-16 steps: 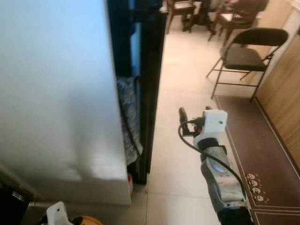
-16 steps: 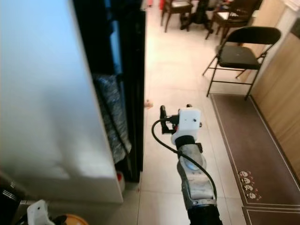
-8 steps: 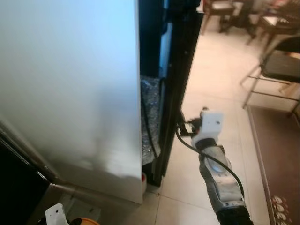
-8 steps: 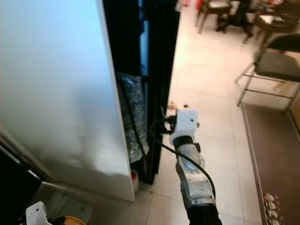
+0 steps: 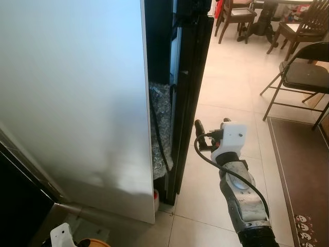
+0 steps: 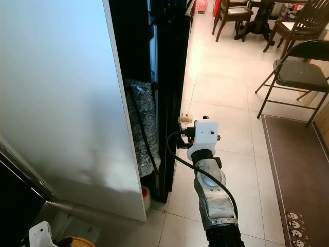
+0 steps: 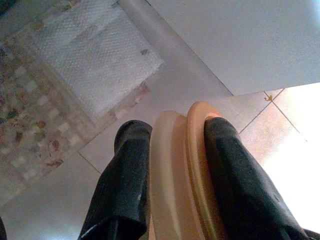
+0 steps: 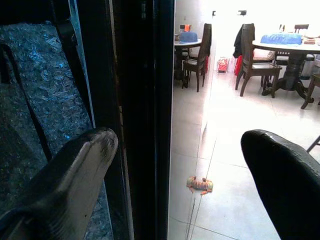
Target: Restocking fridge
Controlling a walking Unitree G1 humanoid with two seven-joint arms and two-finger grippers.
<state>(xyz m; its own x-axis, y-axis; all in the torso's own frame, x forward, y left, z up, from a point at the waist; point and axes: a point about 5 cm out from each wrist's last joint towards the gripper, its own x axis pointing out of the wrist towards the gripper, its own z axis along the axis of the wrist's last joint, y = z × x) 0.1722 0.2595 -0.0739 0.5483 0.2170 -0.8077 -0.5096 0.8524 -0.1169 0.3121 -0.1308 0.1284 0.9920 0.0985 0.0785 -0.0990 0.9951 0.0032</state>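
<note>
The fridge (image 5: 77, 103) fills the left half of the head views, its dark edge (image 6: 167, 98) running down the middle. The right gripper (image 8: 185, 170) hangs at centre, just beside that edge, fingers (image 8: 70, 175) spread wide apart. At the lower left corner, the left gripper (image 7: 175, 165) is clamped on an orange-rimmed lid (image 7: 185, 175) above the tiled floor (image 5: 231, 92).

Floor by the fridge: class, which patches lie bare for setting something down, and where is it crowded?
Bare tile lies between the black door edge and the rug, around the right claw. A small toy lies near the door. Crowded: folding chair and dining chairs beyond. The left claw grips a yellow disc.
</note>
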